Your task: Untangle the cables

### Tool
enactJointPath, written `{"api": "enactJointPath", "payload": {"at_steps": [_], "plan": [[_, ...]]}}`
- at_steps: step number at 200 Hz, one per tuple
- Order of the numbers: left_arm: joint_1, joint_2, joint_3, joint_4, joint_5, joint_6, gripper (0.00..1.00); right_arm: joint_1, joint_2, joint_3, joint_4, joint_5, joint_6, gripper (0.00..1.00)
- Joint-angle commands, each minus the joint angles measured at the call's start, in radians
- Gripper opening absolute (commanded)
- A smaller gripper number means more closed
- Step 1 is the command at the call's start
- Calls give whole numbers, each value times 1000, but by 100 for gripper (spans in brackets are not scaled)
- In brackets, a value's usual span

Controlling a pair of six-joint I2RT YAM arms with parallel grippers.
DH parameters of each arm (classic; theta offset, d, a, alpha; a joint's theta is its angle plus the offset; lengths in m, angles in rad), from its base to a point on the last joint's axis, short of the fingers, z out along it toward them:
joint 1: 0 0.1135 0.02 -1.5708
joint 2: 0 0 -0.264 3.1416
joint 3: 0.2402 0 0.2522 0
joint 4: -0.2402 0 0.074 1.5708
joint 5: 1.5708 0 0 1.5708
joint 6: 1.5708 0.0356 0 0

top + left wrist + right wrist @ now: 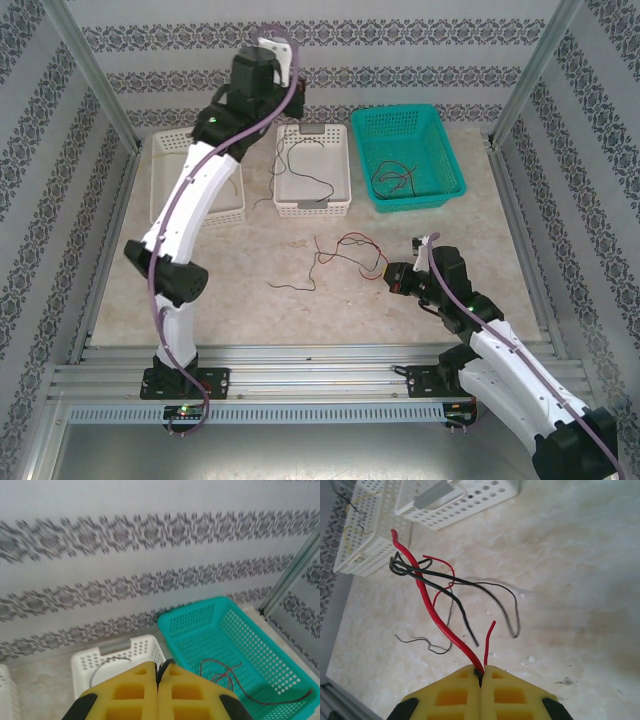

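My right gripper (481, 672) is shut on a thick red cable (432, 611) well above the table. That cable runs to a knot of black and thin red cables (412, 569). In the top view this tangle (345, 250) lies mid-table, left of the right gripper (386, 277). My left gripper (160, 672) is raised high near the back wall and shut on a black cable (165, 667). A dark cable (300, 150) hangs down into the middle white basket (313, 205). One thin dark cable (290, 287) lies loose on the table.
A teal basket (445, 165) at the back right holds red and dark cables (393, 180). A white basket (160, 160) stands at the back left, partly under the left arm. Metal frame posts and patterned walls close in the table.
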Motion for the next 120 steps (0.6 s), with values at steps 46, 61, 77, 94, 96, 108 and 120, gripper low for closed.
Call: {"api": "enactJointPath", "payload": {"at_steps": [46, 61, 77, 94, 96, 108, 120], "plan": [[7, 149, -22, 159, 87, -81, 0, 127, -44, 56, -56, 69, -41, 0], [8, 164, -21, 180, 89, -99, 0, 135, -30, 52, -52, 75, -45, 0], [9, 195, -9, 188, 80, -106, 0, 141, -18, 45, -42, 76, -43, 0], [9, 242, 45, 162, 67, -103, 0, 144, -19, 34, -35, 80, -42, 0], [8, 244, 54, 160, 66, -102, 0, 144, -21, 33, -35, 80, -42, 0], [7, 250, 97, 160, 68, -100, 0, 144, -27, 28, -36, 85, -43, 0], [6, 239, 139, 174, 67, -106, 0, 145, -30, 23, -37, 88, -44, 0]]}}
